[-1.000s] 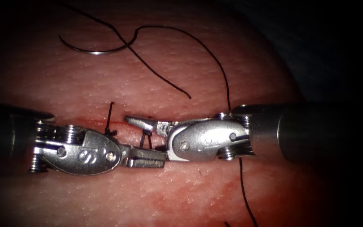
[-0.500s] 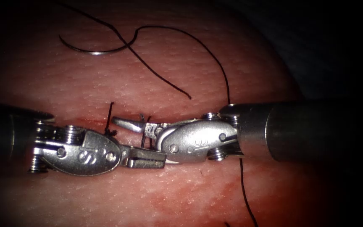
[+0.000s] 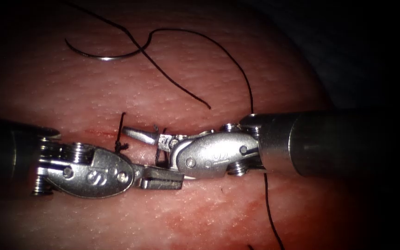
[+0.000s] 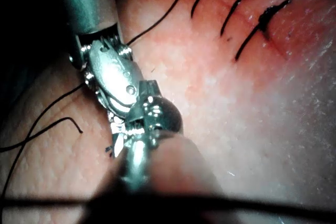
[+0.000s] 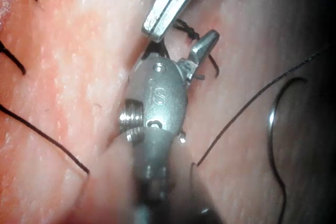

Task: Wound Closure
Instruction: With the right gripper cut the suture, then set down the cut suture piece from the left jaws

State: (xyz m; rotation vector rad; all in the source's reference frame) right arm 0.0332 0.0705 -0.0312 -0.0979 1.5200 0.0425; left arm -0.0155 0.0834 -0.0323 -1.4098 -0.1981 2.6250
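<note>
In the upper left of the endoscope frame, the thin curved steel needle [image 3: 100,54] lies flat and free on the pink, pale-pored tissue [image 3: 195,78], outside the flesh. Its long axis runs nearly horizontal, the bow of the curve hangs toward the bottom of the frame, and both ends point upward. Neither tool holds it; it is well apart from both, above them.

The long black thread [image 3: 218,48] leaves the right end of the needle, arcs to the right and drops behind the right tool's shaft. A loose thread end [image 3: 181,90] crosses the needle's right end and stops on bare tissue.

In the middle of the frame the horizontal red cut [image 3: 103,133] passes behind the tools. The silver wristed left tool [image 3: 163,178] comes from the left with its jaws closed flat together, and they grip the tail of a stitch thread. The silver right tool [image 3: 156,150] comes from the right with its jaws parted wide, the upper jaw pointing left along the cut. A short upright stitch thread [image 3: 161,146] stands between these jaws. Just left, a small dark knot [image 3: 121,139] sits on the cut.
</note>
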